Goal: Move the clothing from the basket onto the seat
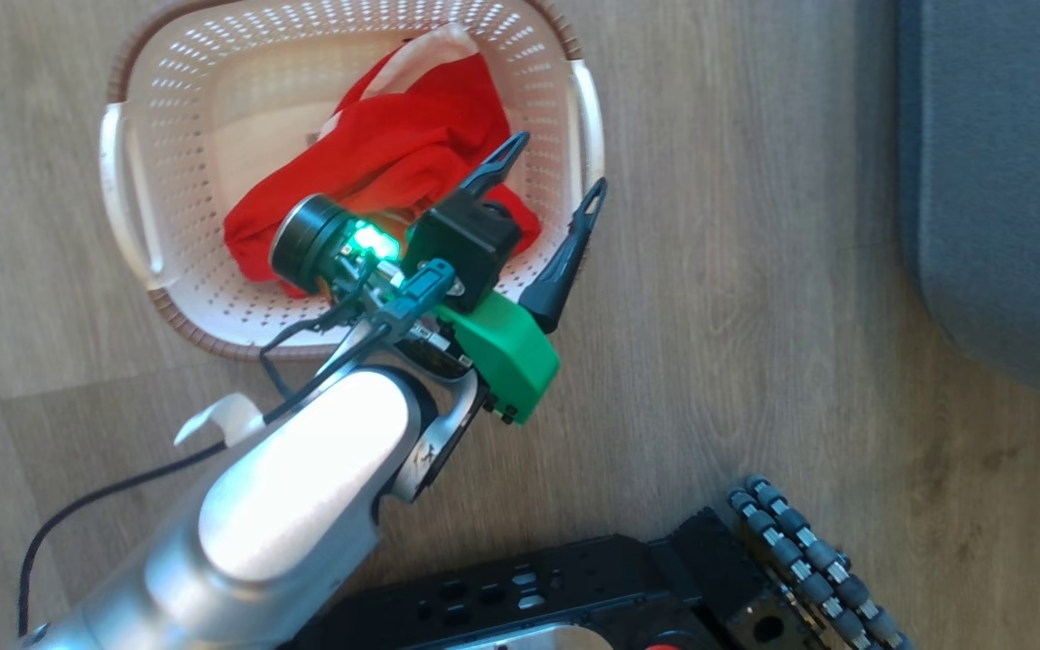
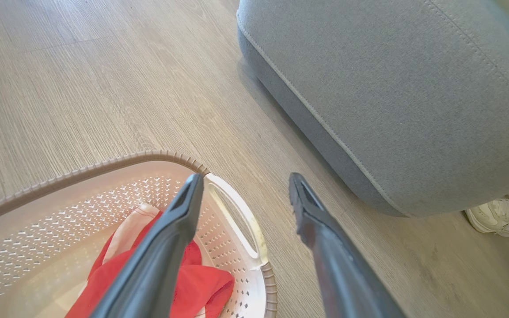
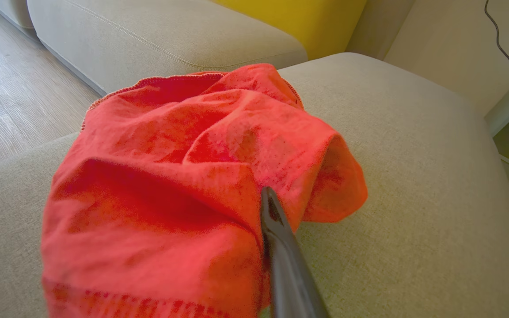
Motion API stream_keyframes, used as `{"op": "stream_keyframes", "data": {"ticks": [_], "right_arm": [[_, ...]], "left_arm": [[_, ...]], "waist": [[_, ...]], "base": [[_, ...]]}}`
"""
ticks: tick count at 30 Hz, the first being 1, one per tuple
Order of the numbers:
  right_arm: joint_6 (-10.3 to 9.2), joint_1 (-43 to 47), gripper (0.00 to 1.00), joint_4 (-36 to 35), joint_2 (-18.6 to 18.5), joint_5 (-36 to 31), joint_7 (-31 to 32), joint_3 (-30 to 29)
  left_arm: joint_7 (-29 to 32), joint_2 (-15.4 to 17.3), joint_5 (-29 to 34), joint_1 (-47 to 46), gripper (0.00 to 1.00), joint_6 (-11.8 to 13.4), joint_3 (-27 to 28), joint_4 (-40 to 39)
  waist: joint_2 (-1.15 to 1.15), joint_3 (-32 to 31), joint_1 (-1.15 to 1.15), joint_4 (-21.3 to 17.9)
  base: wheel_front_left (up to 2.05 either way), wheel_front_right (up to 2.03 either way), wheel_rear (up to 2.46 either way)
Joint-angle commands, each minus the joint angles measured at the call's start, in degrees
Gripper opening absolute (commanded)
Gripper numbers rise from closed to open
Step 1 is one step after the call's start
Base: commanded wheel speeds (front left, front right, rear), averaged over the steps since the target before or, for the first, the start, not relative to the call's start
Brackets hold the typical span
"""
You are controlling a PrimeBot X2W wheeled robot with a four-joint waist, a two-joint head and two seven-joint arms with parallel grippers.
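The clothing (image 1: 394, 171) left in the basket (image 1: 240, 63) lies as a crumpled band from near-left to far-right corner. My left gripper (image 1: 560, 162), spread wide and empty, hangs over its right end, one finger above the cloth and the other out past the basket's right handle (image 1: 588, 117). So that arm, the nearer one, needs to go left and down, I reckon. My right gripper (image 3: 265, 194) is closed, seemingly pinching a red garment (image 3: 170, 176) resting on the seat (image 3: 413, 176).
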Motion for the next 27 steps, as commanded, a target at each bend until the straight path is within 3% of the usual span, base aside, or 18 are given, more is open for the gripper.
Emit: {"op": "stream_keyframes", "data": {"ticks": [1,10,16,21,27], "right_arm": [[0.4,-0.2,1.0,-0.9,-1.7,-1.1,-0.9,-0.2],[0.4,2.0,1.0,3.1,0.1,-3.5,-4.7,5.3],[0.4,9.2,1.0,2.8,3.3,1.0,-6.6,12.9],[0.4,17.2,1.0,-1.8,7.1,7.9,-7.2,20.1],[0.4,28.0,1.0,-13.0,9.3,15.1,-7.3,26.9]], "left_arm": [[0.5,0.8,0.4,1.9,1.0,0.4,1.6,-2.5],[0.4,1.8,-0.6,0.5,1.0,0.9,3.7,-2.9],[-1.2,2.5,-2.5,1.2,1.0,0.7,5.3,-0.6],[-2.4,3.4,-4.3,3.4,1.0,0.7,6.4,0.6],[-4.7,3.2,-6.4,6.5,1.0,1.1,7.3,1.9]], "waist": [[0.0,-0.2,-0.01,-0.7],[0.0,-3.0,-0.01,-5.0],[0.0,-7.7,-0.01,-8.0],[0.0,-12.4,-0.01,-9.8],[0.0,-18.3,-0.01,-9.3]], "base": [[0.0,0.0,0.0],[0.0,0.0,0.0],[0.0,0.0,0.0],[0.0,0.0,0.0],[0.0,0.0,0.0]]}}
